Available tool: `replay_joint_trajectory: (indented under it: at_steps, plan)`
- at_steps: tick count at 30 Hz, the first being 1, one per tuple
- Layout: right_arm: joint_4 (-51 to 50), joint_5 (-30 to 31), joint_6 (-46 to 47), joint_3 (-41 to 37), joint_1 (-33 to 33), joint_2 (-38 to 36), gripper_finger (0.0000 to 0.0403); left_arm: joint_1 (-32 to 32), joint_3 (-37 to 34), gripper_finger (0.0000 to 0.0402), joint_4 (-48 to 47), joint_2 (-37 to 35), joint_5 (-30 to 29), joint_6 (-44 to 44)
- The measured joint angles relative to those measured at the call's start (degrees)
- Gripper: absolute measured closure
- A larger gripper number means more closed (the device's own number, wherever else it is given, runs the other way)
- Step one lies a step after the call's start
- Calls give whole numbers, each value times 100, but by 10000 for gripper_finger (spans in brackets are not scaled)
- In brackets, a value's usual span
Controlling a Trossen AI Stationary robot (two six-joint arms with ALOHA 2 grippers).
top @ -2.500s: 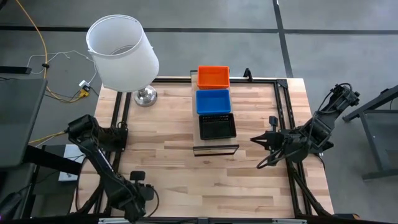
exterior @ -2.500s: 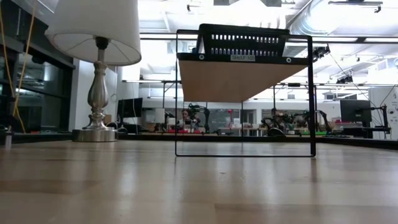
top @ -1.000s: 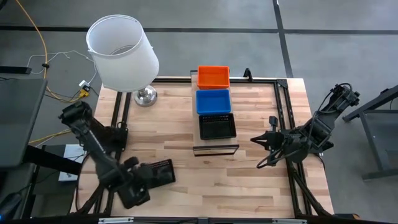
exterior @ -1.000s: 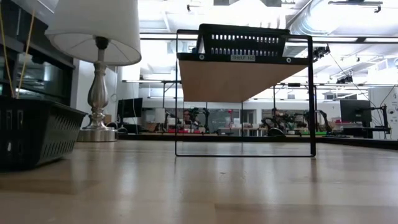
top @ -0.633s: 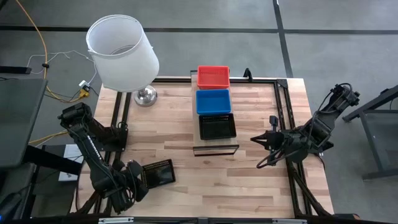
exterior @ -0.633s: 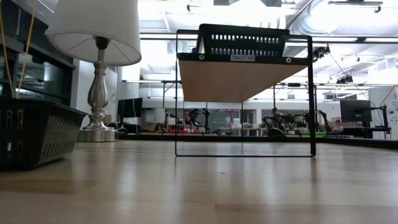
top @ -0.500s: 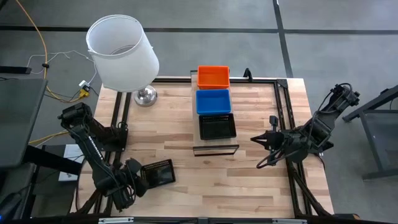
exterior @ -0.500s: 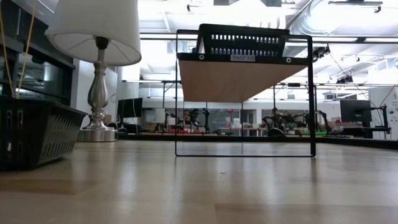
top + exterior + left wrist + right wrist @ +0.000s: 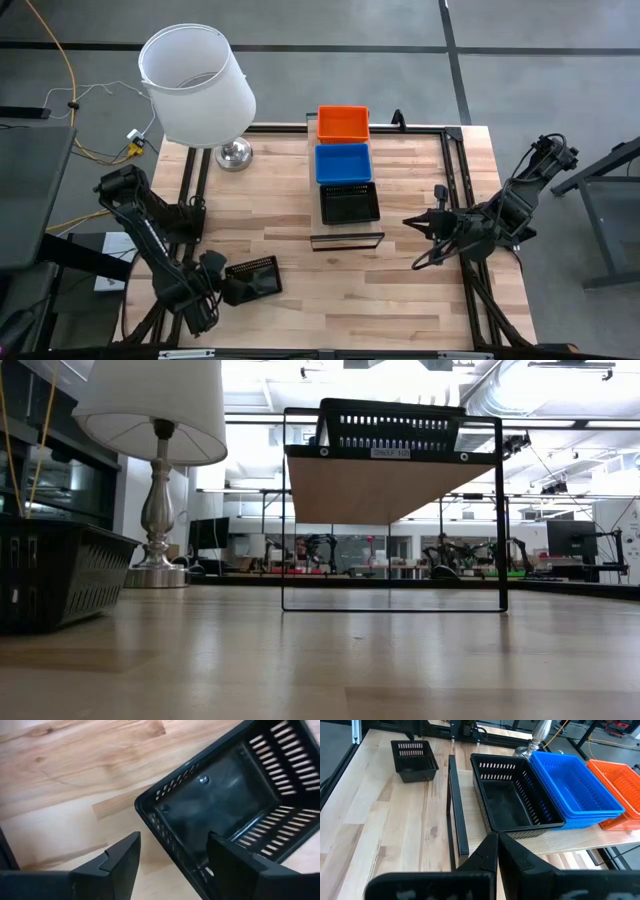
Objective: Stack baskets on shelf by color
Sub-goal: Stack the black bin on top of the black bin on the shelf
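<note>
One lamp (image 9: 196, 85), three colors of shelved baskets (image 9: 345, 165)

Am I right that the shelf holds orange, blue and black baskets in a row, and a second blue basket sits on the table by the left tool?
No. The basket on the table by the left tool is a black basket, as the high view shows. The shelf does hold orange baskets, blue baskets and a black one.

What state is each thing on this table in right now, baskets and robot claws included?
Left gripper: open, fingers either side of a wall of the loose black basket.
Loose black basket: upright on the tabletop, empty.
Right gripper: shut, holding nothing, beside the shelf.
Shelf black basket: upright, empty.
Blue baskets: nested upright on the shelf, top one empty.
Red baskets: nested upright on the shelf, top one empty.
Lamp: standing upright.
</note>
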Motion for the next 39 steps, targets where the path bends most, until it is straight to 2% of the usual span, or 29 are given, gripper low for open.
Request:
replay_joint_trajectory:
  at_steps: [15,19,22,24,26,31,36,39]
  plan:
    - [-38,-2,0,0,0,1,402,111,-1,220,508,641,372,-47]
    - [-38,0,0,0,0,0,402,134,-2,260,501,706,378,83]
    - [-38,0,13,2,0,0,402,232,-2,318,492,692,259,460]
    - [-38,8,51,2,0,2,402,319,-2,368,483,640,-16,755]
    - [-38,44,102,2,0,0,402,411,-2,391,474,554,-378,1002]
    - [-22,46,128,2,-1,2,402,571,93,396,149,28,-1194,1534]
    - [-14,55,214,2,-2,0,402,504,688,399,-611,-728,-2684,1902]
    - [-11,274,258,2,-2,2,402,587,1028,400,-591,-1107,-3894,2655]
